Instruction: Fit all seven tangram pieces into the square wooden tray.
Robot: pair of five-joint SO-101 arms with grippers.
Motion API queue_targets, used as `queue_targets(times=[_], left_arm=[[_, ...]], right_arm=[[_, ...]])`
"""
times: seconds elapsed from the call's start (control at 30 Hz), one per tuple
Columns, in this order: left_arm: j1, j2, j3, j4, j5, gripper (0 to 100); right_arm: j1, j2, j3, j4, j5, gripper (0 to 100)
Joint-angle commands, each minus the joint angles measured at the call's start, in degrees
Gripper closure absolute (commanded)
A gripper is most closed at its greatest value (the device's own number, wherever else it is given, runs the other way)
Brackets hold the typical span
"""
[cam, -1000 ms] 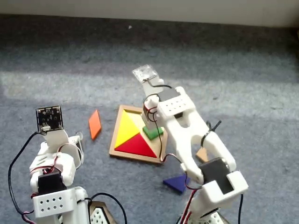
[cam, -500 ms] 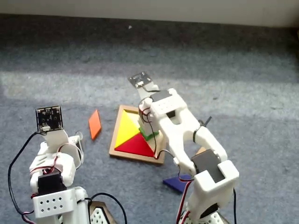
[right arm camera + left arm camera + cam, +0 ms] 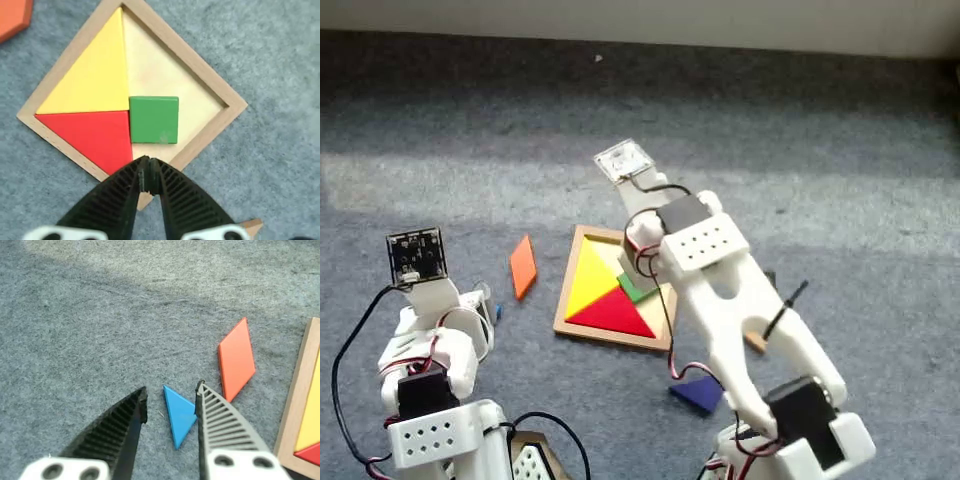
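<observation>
The right gripper (image 3: 148, 172) is seen with its jaws pressed together and nothing held, poised over the near corner of the square wooden tray (image 3: 237, 106). Just ahead of its tips, the green square (image 3: 153, 120) is found inside the tray, one edge set against the red triangle (image 3: 92, 137) and a corner meeting the yellow triangle (image 3: 95, 80). Whether it lies fully flat on the tray floor cannot be told for certain. The two triangles are laid edge to edge, and bare wood is left beyond the green square.

The left gripper (image 3: 171, 392) is about half open and grips nothing. The light blue triangle (image 3: 180, 412) lies on the grey carpet (image 3: 75, 315) within the gap of its jaws, closer to the pale jaw. The orange parallelogram (image 3: 236, 359) is seen just beyond that jaw's tip, between it and the tray rim.

Well behind the right gripper, outside the tray, a dark blue triangle (image 3: 700, 393) and a tan piece (image 3: 753, 340) lie on the carpet, the latter partly hidden by the right arm (image 3: 740, 300).
</observation>
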Motion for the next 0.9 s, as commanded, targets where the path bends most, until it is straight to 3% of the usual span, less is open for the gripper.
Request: queue_targets(times=[0.0, 0.17, 0.4, 0.63, 0.87], left_arm=[[-0.66, -0.40, -0.57, 0.09, -0.53, 83], [-0.66, -0.40, -0.48, 0.09, -0.53, 83], [-0.57, -0.40, -0.22, 0.09, -0.53, 83], [-0.31, -0.40, 0.40, -1.58, -0.53, 83], [-0.57, -0.40, 1.10, -2.73, -0.53, 83]], right_arm=[[5.23, -9.10, 2.86, 0.48, -1.58, 99.3], [10.24, -14.02, 6.55, 0.66, -6.86, 99.3], [10.86, -12.09, 11.30, -4.44, -17.67, 99.2], [18.68, -7.78, 13.41, -6.20, -18.73, 98.5], [22.11, -3.82, 13.41, -1.80, -18.46, 77.8]])
